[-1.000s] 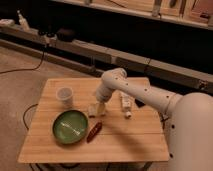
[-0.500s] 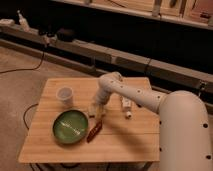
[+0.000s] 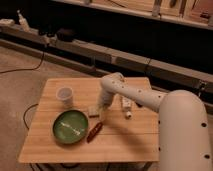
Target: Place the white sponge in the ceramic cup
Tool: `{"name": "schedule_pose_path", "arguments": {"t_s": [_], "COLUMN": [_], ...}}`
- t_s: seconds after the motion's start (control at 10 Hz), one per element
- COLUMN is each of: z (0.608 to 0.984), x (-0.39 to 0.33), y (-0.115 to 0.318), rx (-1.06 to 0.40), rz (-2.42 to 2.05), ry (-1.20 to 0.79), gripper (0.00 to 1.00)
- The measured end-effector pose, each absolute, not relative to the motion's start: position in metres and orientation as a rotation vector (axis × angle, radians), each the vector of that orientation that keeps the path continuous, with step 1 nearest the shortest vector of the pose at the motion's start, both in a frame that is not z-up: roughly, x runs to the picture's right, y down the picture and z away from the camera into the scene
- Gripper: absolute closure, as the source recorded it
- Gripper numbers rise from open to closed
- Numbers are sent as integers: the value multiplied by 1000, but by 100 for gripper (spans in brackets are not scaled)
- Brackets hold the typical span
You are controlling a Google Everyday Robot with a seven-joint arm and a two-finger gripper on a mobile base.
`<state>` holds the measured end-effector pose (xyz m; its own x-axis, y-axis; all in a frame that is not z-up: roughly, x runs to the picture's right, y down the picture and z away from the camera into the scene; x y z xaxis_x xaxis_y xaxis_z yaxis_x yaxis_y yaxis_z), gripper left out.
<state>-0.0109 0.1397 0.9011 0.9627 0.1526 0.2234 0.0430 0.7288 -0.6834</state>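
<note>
gripper (image 3: 102,108) sits low at mid-table, just beside the white sponge (image 3: 93,111), apparently positioned for pickup; its grip state cannot be told. sponge lies flat near the green plate (image 3: 71,126). ceramic cup (image 3: 65,96) stands upright toward the left edge, well apart.

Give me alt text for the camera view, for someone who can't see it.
The gripper hangs low beside the sponge on a wooden table. The cup stands apart, further left in the picture. A green plate, a red-brown item and a white bottle share the table.
</note>
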Motion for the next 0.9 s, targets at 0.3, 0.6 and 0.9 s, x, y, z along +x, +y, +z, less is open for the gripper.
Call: {"name": "schedule_pose_path", "arguments": {"t_s": [0.3,0.6,0.9], "z": [902,900,861], "x": [-11,-27,-27], "y": [136,130,75], "rx": [-739,-711,-591], "rz": [65,60,82], "ry": [-261,-291,-343], "gripper": [69,97,100]}}
